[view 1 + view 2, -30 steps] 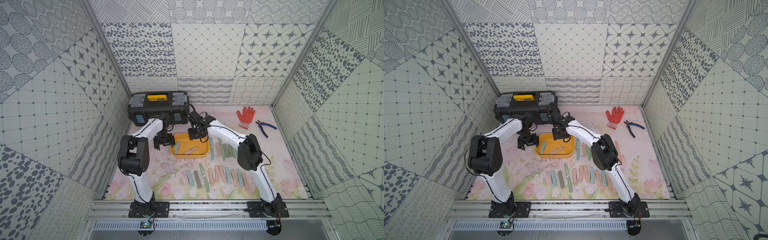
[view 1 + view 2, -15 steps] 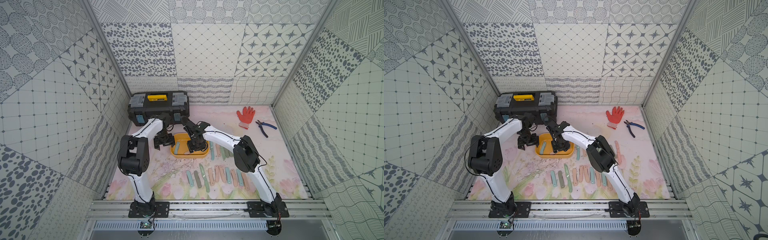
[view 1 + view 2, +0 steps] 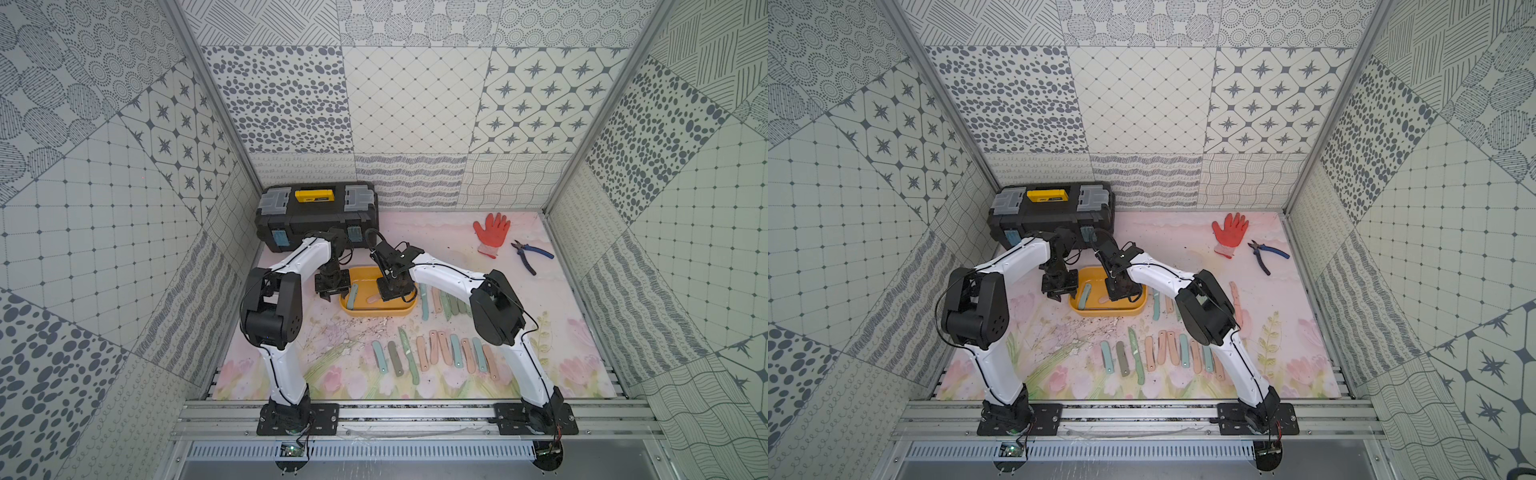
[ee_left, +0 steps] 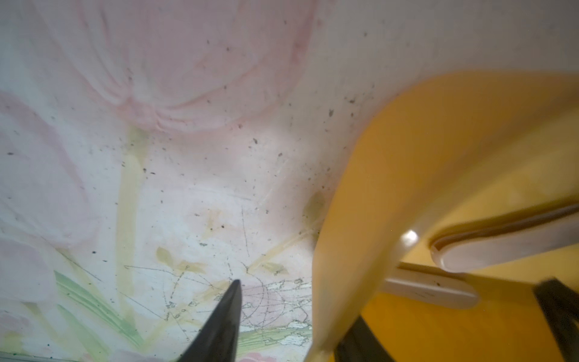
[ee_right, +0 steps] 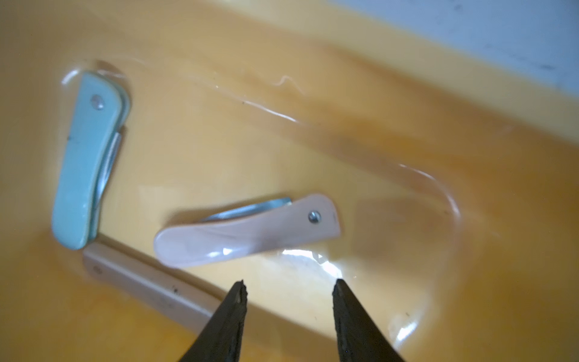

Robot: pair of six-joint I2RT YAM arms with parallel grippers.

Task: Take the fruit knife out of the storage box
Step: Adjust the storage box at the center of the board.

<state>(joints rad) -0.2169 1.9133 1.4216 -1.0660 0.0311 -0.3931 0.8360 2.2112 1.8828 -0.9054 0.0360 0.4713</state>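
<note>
My right gripper (image 5: 289,286) hovers, jaws spread, in the shallow yellow plastic storage box (image 5: 407,141), just beside the pale pink folded fruit knife (image 5: 247,232) on its floor. My left gripper (image 3: 328,294) straddles the box wall; whether it pinches, I cannot tell.

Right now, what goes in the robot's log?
left tool: astride storage box wall | right tool: open near pink fruit knife | knife: not gripped

Bright, even — wrist views blurred, glare on storage box (image 5: 313,260).
</note>
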